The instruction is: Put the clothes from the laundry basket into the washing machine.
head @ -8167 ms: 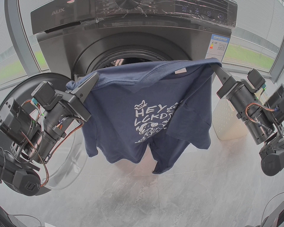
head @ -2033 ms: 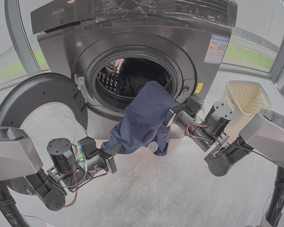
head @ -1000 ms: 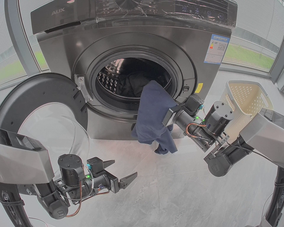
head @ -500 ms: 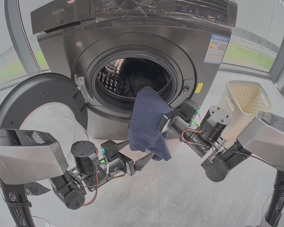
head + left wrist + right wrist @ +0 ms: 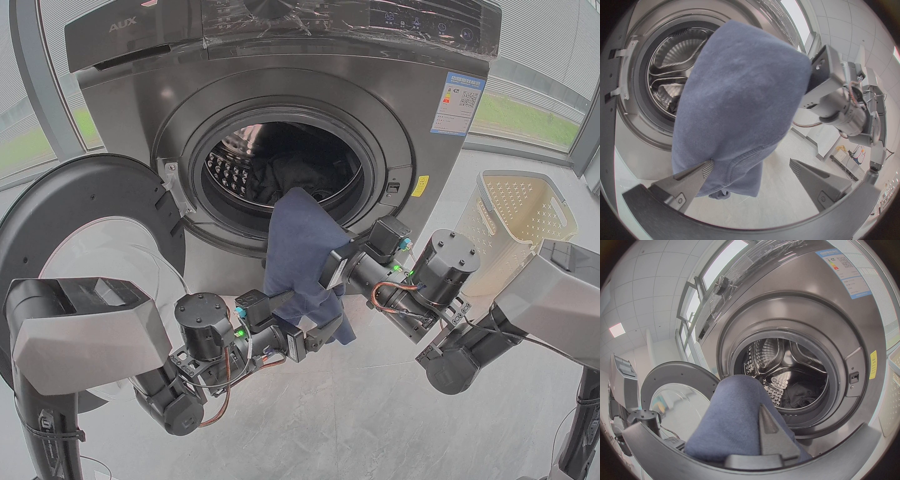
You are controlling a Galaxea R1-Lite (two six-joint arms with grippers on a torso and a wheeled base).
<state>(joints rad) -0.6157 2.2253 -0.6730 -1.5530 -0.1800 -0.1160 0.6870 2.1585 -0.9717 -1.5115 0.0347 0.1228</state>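
Shirt in clenched right hand, hanging lengthwise before washer drum; hem below, inside gap of released left hand. Probably clamp hem next, lift toward opening.

navy shirt dangling, washing machine open

Black cylindrical joints, grey shells, orange cables; left tool with dark wedge fingers.

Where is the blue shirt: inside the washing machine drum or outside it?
Outside. The shirt hangs in front of the drum opening, gripped by the right pincer, its lower end dangling below the rim.
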